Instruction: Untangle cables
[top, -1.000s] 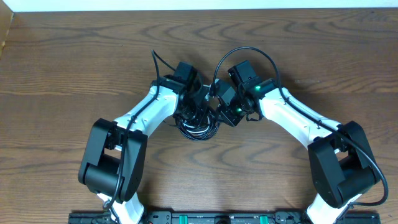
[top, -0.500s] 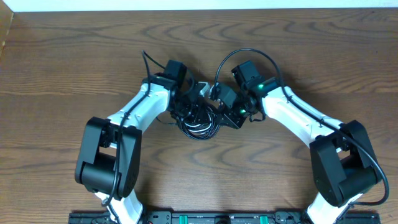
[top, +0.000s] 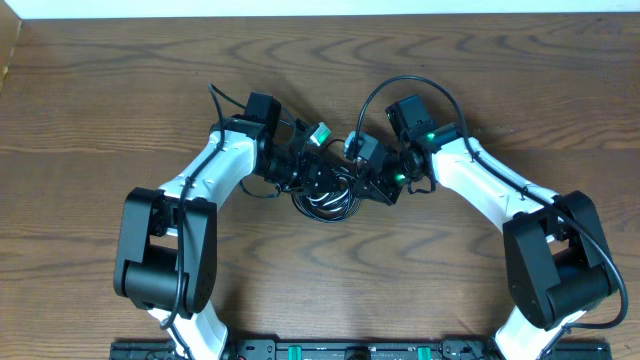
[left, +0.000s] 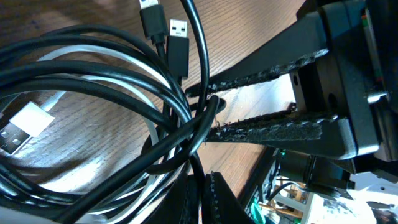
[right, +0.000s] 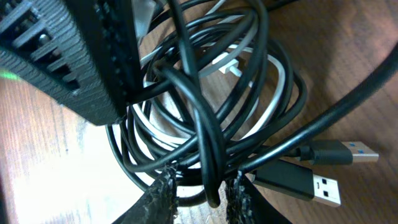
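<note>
The cables lie in one tangled coil at mid-table, a black cable looped round a white cable. Two black USB plugs stick out beside it, and a white plug shows in the left wrist view. My left gripper is shut on a strand of the black cable at the coil's left side. My right gripper comes in from the right. Its jaws stand a little apart with a black loop hanging between them. A gap shows on one side.
The wooden table spreads all round the coil. Its back edge meets a white strip. Both arm bases and a black rail sit at the front edge. The two wrists crowd close over the coil.
The left arm has swung out to the left while holding its strand. The right jaws have narrowed round the black loop and the right wrist has shifted slightly right.
</note>
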